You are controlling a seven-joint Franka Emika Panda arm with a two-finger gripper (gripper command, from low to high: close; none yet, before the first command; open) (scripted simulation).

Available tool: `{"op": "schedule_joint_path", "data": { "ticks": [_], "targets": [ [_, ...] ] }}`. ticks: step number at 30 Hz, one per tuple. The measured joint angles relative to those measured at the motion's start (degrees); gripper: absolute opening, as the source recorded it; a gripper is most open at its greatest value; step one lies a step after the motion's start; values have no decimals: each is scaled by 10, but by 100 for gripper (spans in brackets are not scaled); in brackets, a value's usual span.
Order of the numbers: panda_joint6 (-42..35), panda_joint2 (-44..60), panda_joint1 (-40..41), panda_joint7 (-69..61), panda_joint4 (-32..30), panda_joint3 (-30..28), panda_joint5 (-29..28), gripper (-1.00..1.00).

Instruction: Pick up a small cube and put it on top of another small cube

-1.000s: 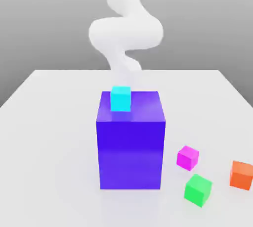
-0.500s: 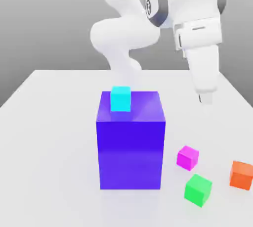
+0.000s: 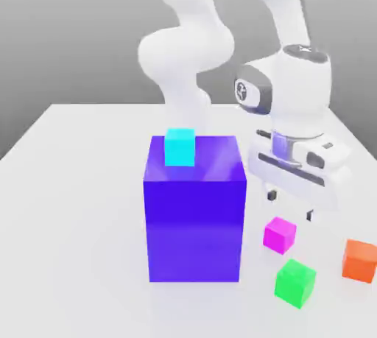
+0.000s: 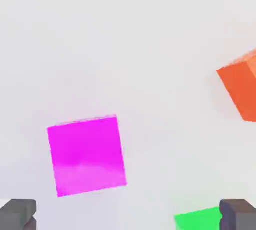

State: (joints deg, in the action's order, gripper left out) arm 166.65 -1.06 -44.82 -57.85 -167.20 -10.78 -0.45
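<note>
Hovering hand (image 3: 291, 205), spread over magenta cube (image 4: 86, 155)

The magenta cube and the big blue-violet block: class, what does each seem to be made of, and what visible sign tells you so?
Magenta cube: looks like smooth, matte, plastic-like material; flat uniform colour, no grain or markings. Blue-violet block: also plain and solid-coloured, with a slight sheen on its top. Both are simulator renders, so the actual material stays open.

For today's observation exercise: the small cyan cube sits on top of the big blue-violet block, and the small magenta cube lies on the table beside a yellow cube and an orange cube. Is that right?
Not quite. The cube beside the small magenta cube is green, not yellow, as the exterior view shows. The rest stands: small cyan cube on the big blue-violet block, orange cube nearby.
</note>
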Motion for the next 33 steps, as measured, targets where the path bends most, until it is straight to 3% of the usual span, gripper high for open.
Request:
{"op": "schedule_joint_path", "data": {
  "ticks": [8,9,18,25,33],
  "targets": [
    [114,141,67,-78,23,91,92,0],
    [126,156,76,-79,25,101,94,-100],
    [105,131,65,-76,22,88,87,-100],
    [6,9,45,-15,-3,44,6,-100],
    [-121,24,89,92,138,14,6,-100]
  ]
}}
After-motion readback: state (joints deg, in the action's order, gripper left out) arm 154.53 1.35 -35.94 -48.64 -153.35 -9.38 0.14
